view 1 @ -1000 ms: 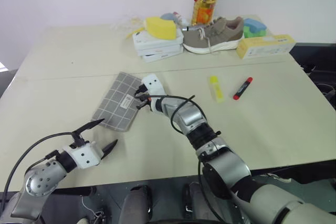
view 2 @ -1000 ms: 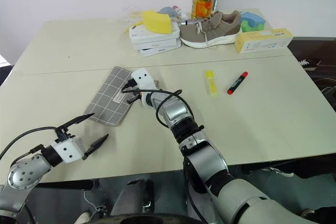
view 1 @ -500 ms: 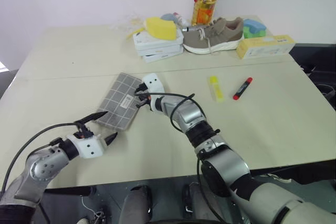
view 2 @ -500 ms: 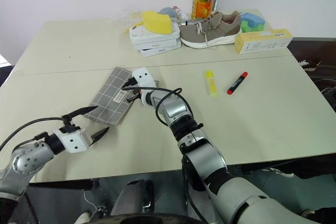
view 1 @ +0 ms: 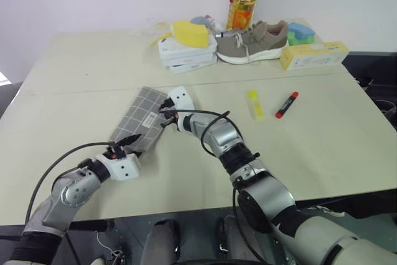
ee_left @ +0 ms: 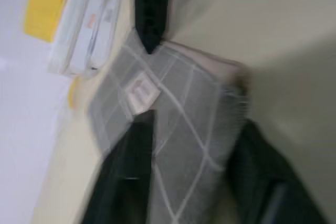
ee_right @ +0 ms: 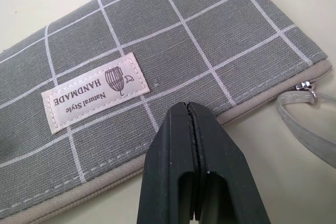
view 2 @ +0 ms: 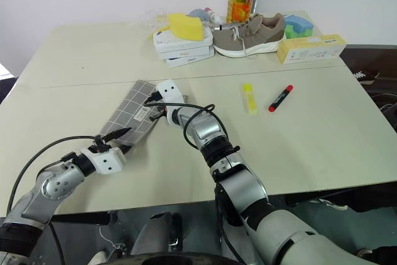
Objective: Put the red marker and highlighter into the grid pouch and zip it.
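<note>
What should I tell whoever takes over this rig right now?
Left tool: fingers straddle the grid pouch's near corner; grip unconfirmed.
Right tool: shut, empty, tips at the pouch's zip edge beside the label.
Red marker and highlighter: lying loose on the table, to the right of the pouch.
Done: nothing packed.
Left: open the pouch, load both pens, zip it.
</note>
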Controlling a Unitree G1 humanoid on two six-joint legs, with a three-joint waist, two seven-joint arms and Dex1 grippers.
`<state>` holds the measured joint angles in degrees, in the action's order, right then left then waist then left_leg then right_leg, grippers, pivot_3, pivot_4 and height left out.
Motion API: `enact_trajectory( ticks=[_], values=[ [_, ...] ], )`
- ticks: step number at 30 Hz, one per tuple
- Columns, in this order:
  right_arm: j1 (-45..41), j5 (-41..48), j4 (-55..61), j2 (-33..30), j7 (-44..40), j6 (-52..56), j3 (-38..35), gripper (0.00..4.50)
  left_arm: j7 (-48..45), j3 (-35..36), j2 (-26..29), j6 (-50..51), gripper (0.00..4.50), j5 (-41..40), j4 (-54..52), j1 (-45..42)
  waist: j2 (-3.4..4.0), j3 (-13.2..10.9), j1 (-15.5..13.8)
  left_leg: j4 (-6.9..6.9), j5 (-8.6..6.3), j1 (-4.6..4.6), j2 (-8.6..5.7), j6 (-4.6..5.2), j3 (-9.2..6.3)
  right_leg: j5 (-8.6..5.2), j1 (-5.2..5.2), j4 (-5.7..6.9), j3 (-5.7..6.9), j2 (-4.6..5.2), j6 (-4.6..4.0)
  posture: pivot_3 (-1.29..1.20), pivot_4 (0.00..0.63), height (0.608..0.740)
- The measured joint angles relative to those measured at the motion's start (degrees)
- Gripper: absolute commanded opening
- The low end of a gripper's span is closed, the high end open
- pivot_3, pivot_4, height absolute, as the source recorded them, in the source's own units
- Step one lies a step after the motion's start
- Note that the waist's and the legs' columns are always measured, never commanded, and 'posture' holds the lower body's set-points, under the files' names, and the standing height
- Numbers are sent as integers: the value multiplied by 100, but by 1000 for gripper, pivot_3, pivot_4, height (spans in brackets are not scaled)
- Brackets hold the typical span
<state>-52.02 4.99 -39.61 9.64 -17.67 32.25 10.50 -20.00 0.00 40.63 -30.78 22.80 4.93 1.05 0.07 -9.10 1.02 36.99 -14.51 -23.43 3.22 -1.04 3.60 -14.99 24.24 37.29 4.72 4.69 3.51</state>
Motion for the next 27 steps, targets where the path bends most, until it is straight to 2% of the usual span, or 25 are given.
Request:
enact_trajectory(
  ticks=[1,4,8,11,14,18,21,27],
  values=[
    [1,12,6,0,0,4,-1,0,22,38,5,2,39,-5,-9,-14,8,1,-2,0,0,0,-1,0,1,0,0,0,0,2,0,0,150,740],
    [7,26,41,-1,10,24,8,0,35,61,14,9,9,-34,-14,-25,18,7,-1,0,0,0,-1,0,1,0,0,0,0,2,0,0,150,740],
    [493,-151,1113,-214,200,-153,100,0,-133,119,-10,65,9,-529,-92,86,19,5,4,-1,0,-11,0,0,4,0,8,-6,-2,4,1,0,150,740],
    [1163,-57,2541,-705,-22,144,88,859,-520,44,-15,64,0,-1040,-315,239,16,4,-15,-5,-1,-31,-3,-1,8,-1,19,-18,-2,9,5,0,150,740],
    [1724,109,3868,-1386,-278,679,-130,2360,-941,-196,-56,77,0,-1432,-611,338,13,2,-30,0,-1,-55,-25,-1,6,-1,33,-21,1,31,7,0,150,740],
    [2330,273,4989,-2064,-484,1279,-290,4465,-1251,-372,-149,183,0,-1697,-765,247,7,-2,-4,8,0,-51,-26,0,6,2,32,-18,2,23,13,0,150,740],
    [2835,270,5605,-2713,-673,1618,-206,4465,-1416,-408,-253,230,0,-1861,-808,126,0,-6,-31,10,0,-52,-29,0,1,1,32,-18,4,9,13,0,150,740],
    [2937,146,5797,-3111,-756,1651,92,4465,-1627,-518,-417,282,0,-2066,-807,-114,-8,-12,-10,10,0,-51,-26,0,3,1,33,-17,4,-10,12,0,150,740]
  ],
)
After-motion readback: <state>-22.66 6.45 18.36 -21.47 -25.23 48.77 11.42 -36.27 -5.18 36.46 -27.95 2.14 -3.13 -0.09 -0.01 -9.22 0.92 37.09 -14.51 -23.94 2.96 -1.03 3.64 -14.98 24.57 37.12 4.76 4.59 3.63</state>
